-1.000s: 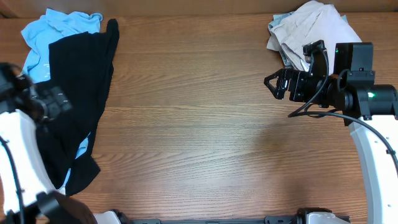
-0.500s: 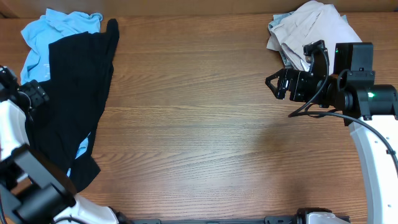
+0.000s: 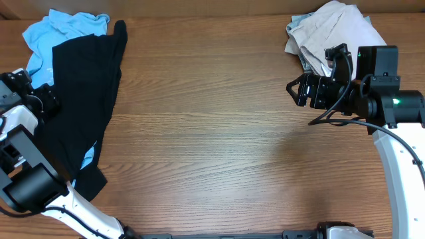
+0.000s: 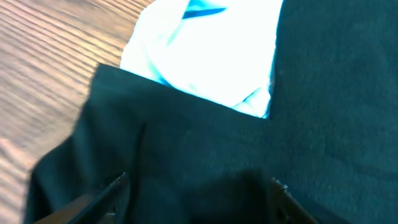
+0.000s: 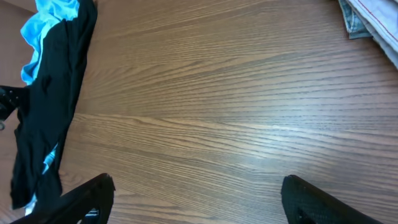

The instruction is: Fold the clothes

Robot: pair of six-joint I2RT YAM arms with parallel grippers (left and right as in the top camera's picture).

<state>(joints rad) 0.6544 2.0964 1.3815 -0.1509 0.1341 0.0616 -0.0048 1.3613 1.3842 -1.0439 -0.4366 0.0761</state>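
Since a second ago the left arm has swung up along the table's left edge, so the left gripper [image 3: 48,101] now sits at the left border of the black garment [image 3: 86,99]. The right gripper [image 3: 294,91] has barely moved.

In the left wrist view the left gripper's fingers [image 4: 118,186] stand well apart with black cloth lying between and under them. No pinch on the cloth shows.

The right gripper's fingers [image 5: 93,196] are also spread wide and hold nothing, hanging over bare wooden table [image 3: 212,133].

The black garment lies stretched along the left side of the table, partly covering a light blue T-shirt [image 3: 50,33] that shows at the far left corner. A crumpled heap of beige clothes [image 3: 332,30] sits at the far right corner, just behind the right gripper.
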